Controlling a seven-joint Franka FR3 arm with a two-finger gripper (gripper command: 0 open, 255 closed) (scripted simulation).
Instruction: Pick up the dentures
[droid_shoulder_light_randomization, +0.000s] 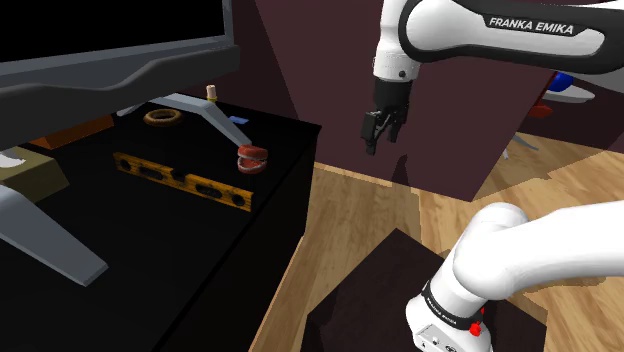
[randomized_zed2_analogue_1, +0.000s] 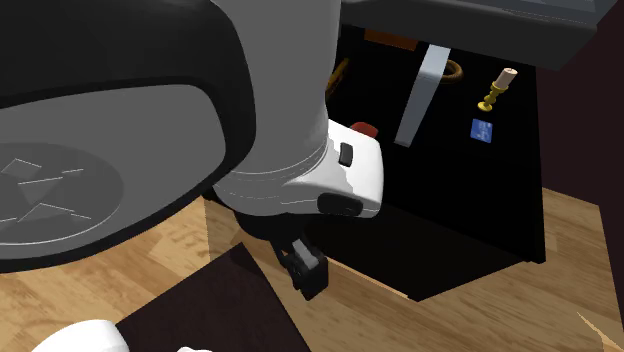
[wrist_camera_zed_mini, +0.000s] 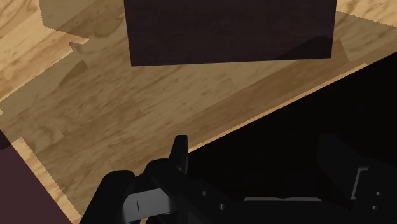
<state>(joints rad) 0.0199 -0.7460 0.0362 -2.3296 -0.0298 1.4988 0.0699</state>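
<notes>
Our all-black two-finger hand (droid_shoulder_light_randomization: 379, 143) hangs in mid-air, released, its fingers standing apart with nothing between them. In the wrist view they frame only the pale wooden plank floor (droid_shoulder_light_randomization: 360, 200) and a dark edge of furniture. From the shoulder view we place the hand over that floor, off the corner of the black tabletop (droid_shoulder_light_randomization: 290, 140) and well apart from anything that lies on it.

The task's thing, a set of red-gummed, white-toothed dentures (droid_shoulder_light_randomization: 252, 159), sits on the tabletop near the corner closest to the hand, just beside one end of a long orange-yellow spirit level (droid_shoulder_light_randomization: 180, 180). Farther back we make out a small blue card (droid_shoulder_light_randomization: 239, 120), a tan ring of tape (droid_shoulder_light_randomization: 160, 117) and a brass candlestick with a cream candle (droid_shoulder_light_randomization: 211, 94), all under a large dark television on grey splayed legs (droid_shoulder_light_randomization: 200, 108).

As we read it, none of the pick-up is done: the dentures lie untouched. The whole job remains, in our judgement: carry the hand over the tabletop, bring it down around the dentures, clench, and lift.
</notes>
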